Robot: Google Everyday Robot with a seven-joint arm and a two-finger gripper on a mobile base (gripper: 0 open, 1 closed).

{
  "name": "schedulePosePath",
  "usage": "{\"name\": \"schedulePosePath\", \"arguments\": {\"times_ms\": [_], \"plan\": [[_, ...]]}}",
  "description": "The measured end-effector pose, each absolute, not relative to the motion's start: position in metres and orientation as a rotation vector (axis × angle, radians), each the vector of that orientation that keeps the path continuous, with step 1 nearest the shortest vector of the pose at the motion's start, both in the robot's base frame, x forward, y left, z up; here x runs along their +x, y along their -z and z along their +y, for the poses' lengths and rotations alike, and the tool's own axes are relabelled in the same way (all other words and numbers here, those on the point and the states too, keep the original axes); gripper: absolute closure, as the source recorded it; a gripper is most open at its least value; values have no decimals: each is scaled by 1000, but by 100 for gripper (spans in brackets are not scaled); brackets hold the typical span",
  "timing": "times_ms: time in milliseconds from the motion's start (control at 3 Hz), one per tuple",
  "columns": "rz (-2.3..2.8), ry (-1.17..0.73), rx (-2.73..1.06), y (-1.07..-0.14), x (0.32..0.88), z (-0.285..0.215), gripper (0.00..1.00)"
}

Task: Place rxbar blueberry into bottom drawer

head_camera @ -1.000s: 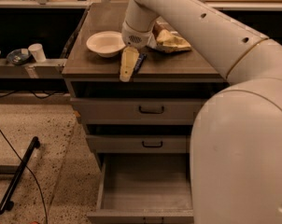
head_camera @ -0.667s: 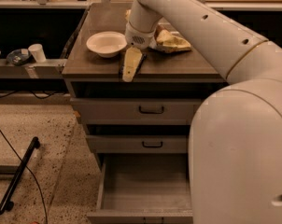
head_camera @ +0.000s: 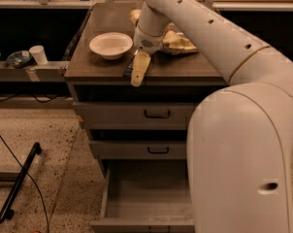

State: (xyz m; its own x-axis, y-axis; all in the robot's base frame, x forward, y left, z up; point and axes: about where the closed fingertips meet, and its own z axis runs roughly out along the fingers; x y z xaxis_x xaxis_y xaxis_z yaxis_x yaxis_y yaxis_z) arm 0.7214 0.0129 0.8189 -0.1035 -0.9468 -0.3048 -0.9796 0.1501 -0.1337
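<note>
The rxbar blueberry [head_camera: 129, 69] is a small dark navy bar lying at the front edge of the cabinet top [head_camera: 185, 71], just right of the white bowl [head_camera: 111, 44]. My gripper [head_camera: 137, 77] hangs down over the front edge, right against the bar's right side and partly covering it. I cannot tell whether it holds the bar. The bottom drawer [head_camera: 151, 198] is pulled open below, with its plain grey tray showing and nothing in it. My big white arm covers the right side of the view.
A brown and yellow snack bag [head_camera: 178, 42] lies behind the gripper on the cabinet top. Two shallower drawers with black handles [head_camera: 157, 114] are closed. A low shelf at left holds a cup [head_camera: 38, 54] and bowls. A black bar [head_camera: 18, 188] and a cable lie on the floor.
The gripper has shifted a little to the right and down along the cabinet's front edge. The dark bar now shows on its left side instead of its right.
</note>
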Motion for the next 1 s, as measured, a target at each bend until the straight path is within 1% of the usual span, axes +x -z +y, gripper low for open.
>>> {"name": "schedulePosePath", "arguments": {"times_ms": [667, 1000], "plan": [[2088, -179, -1913, -816, 720, 20, 30], [2069, -203, -1944, -815, 714, 24, 31]]}}
